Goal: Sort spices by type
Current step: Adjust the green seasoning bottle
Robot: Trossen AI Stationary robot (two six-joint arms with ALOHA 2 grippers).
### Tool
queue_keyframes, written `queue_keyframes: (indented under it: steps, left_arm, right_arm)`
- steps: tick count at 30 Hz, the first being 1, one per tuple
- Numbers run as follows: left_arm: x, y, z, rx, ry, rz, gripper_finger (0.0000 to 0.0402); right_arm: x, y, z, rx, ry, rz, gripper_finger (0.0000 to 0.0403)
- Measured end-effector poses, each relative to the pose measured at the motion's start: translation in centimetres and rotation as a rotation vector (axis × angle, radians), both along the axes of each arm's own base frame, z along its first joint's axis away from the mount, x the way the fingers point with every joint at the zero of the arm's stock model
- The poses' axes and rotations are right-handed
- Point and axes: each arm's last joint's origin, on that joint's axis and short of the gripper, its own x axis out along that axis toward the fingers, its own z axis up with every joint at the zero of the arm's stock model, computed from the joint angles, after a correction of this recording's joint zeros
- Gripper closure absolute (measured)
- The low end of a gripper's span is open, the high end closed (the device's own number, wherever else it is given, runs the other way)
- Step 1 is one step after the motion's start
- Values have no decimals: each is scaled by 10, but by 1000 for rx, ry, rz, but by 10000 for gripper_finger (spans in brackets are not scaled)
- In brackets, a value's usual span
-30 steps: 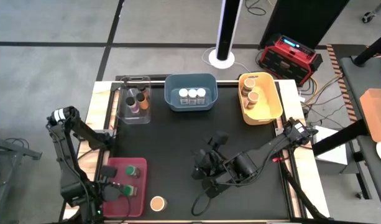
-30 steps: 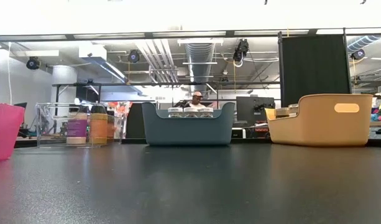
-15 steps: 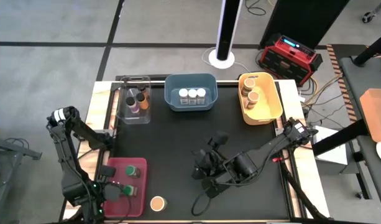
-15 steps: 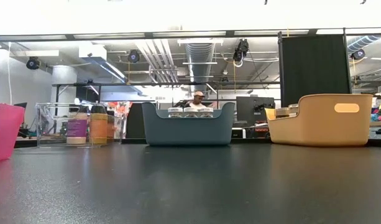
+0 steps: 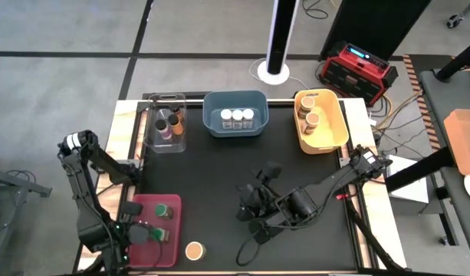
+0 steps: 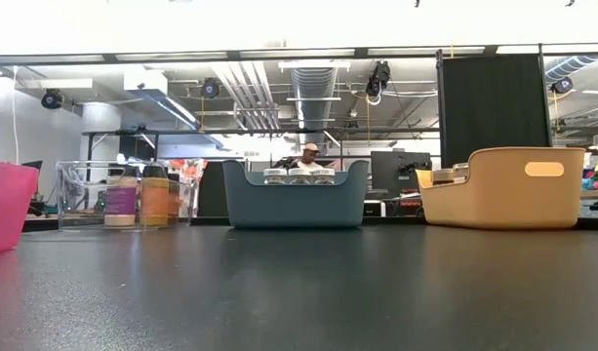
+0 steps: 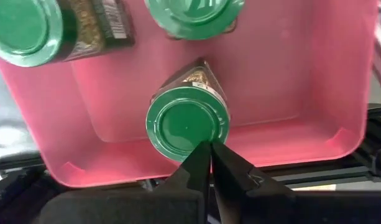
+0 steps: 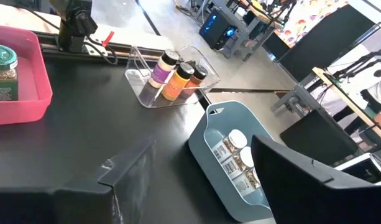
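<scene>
Three green-lidded jars [image 7: 187,124] sit in the red bin [image 5: 146,208] at the bench's front-left corner; left gripper [image 7: 210,163] jaws closed above them. Right gripper [image 8: 202,168] jaws open mid-bench.

Four rectangular plastic bins [image 5: 318,123], three white-lidded spice jars [image 5: 238,116], three green-lidded jars [image 7: 186,123], one tan-lidded jar [image 5: 194,251] sitting alone.

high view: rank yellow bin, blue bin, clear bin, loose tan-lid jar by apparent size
1. yellow bin
2. blue bin, slightly smaller; close call
3. clear bin, footprint looks smaller still
4. tan-lid jar, standing outside the bins, by far the smallest
</scene>
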Motion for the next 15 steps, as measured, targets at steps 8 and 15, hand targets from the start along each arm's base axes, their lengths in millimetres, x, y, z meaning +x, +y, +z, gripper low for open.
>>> queue_keyframes:
  steps: [8, 15]
  left_arm:
    - [-1, 3, -1, 30, 10, -1, 402]
    - [0, 2, 3, 41, -11, -21, 402]
  right_arm:
    - [0, 0, 0, 1, -1, 0, 156]
    - [0, 0, 0, 1, -2, 0, 147]
